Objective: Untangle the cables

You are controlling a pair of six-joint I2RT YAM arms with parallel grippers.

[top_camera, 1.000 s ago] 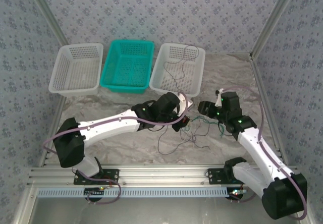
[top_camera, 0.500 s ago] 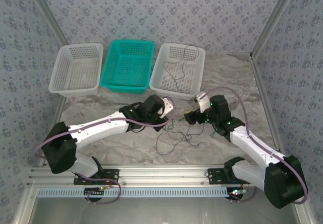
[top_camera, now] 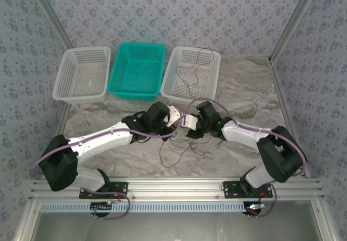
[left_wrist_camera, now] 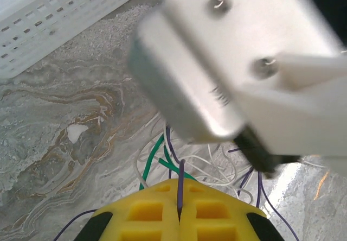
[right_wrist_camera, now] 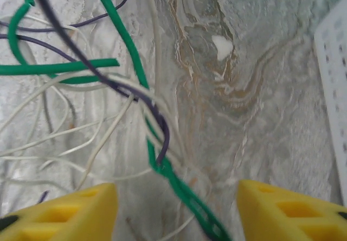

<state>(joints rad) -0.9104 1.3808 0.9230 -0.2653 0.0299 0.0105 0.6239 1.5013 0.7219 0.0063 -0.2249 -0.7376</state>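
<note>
Table [top_camera: 255,148], marbled top. Three baskets in a row well beyond both grippers: white basket [top_camera: 78,95], teal basket [top_camera: 135,93], second white basket [top_camera: 215,78]. One loose dark cable [top_camera: 190,75] lies in that last one, so one strand looks sorted.

Both arms reach in to mid-table, wrists nearly meeting.

The cables [top_camera: 181,146] hang and spill just under the two grippers, trailing onto the table on the near side.

Left gripper [left_wrist_camera: 180,211]: yellow fingers pressed together, a dark purple wire [left_wrist_camera: 180,176] pinched in the seam and running up out of it. Beyond its tips, green and white loops.

Right gripper [right_wrist_camera: 176,197]: fingers apart, nothing gripped. A twisted strand [right_wrist_camera: 160,162] of green, purple and white runs down the gap between them, touching neither pad as far as I can tell.

Step in hand, my reading: left anchors one wire while right lines up on the twist to pull it apart.

Next move needs right to close on a single colour, not the whole braid, then draw away from the left gripper gently. These wires are thin and floppy, and a hard tug could tighten the knot.
</note>
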